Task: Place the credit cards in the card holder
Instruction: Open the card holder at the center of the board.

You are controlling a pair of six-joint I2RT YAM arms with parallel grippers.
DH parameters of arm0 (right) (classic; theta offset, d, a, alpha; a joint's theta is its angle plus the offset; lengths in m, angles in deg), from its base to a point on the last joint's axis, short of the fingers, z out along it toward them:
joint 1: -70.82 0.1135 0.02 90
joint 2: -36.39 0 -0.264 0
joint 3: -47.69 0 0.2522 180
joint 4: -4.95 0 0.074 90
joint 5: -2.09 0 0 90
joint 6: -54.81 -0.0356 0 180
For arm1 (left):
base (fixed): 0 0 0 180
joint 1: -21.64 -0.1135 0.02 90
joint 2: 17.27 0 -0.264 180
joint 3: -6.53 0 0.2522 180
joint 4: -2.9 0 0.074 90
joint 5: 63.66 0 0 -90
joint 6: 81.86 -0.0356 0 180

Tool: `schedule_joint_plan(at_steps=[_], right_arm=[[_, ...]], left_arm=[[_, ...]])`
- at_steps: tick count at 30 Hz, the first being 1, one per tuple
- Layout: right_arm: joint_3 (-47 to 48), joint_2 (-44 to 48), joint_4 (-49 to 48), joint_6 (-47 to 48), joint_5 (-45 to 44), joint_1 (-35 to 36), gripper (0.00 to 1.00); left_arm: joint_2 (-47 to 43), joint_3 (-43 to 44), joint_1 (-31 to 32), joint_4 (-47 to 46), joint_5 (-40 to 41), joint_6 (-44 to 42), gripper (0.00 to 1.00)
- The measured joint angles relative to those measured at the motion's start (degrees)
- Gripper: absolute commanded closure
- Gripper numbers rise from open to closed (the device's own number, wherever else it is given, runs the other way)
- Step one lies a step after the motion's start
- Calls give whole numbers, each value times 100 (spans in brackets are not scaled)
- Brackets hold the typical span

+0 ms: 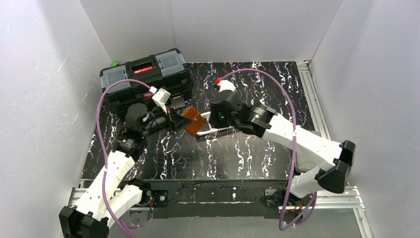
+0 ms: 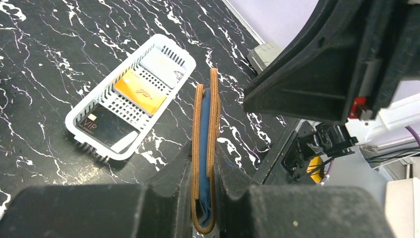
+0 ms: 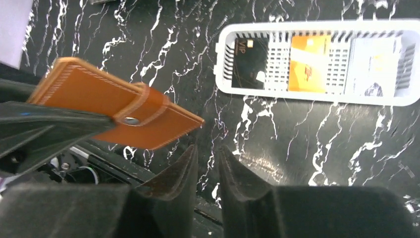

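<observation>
My left gripper (image 2: 204,148) is shut on the folded brown card holder (image 2: 207,119) and holds it on edge above the table, blue lining showing between its leaves. The card holder (image 3: 109,99) has its snap tab fastened. My right gripper (image 3: 207,148) hangs just below and beside it, its jaws a narrow gap apart with nothing between them. Three credit cards lie flat in the white basket (image 3: 223,54): a dark VIP one (image 3: 247,57), an orange one (image 3: 308,62) and a whitish one (image 3: 374,67). From above, both grippers meet at the card holder (image 1: 193,120).
A big black toolbox (image 1: 146,77) stands at the back left, right behind the left gripper. The white basket (image 2: 79,111) lies on the black marbled table under the right wrist. White walls close in three sides. A metal rail (image 1: 317,104) runs along the right edge.
</observation>
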Motion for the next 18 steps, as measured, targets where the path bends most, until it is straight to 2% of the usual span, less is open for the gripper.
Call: schedule_joint_plan(at_steps=[1,2,3,4,6,9,10,12,18], right_arm=[[-210,146,-24,-55,61,-94,72],[-535,352,-170,-87,203,-219,64],[-870,575,-299,-92,328,-334,46],[-1233,817,-431,-72,466,-450,40],[-1355,920,-293,-55,579,-492,44],[-846,575,63,13,595,-409,39],[-186,85,203,50,522,-286,38],[190,-260,74,81,518,-157,38],[190,-308,-92,48,675,-33,38]], left_arm=[[2,-9,46,2,66,-11,100],[2,-13,105,0,146,-20,100],[2,-15,199,0,286,-24,100],[4,-15,264,-2,402,-17,100],[20,-17,365,4,632,39,100],[74,-17,400,22,892,164,100],[96,-17,400,31,984,201,100],[118,-17,400,57,1104,267,100],[105,-39,407,52,1134,348,100]])
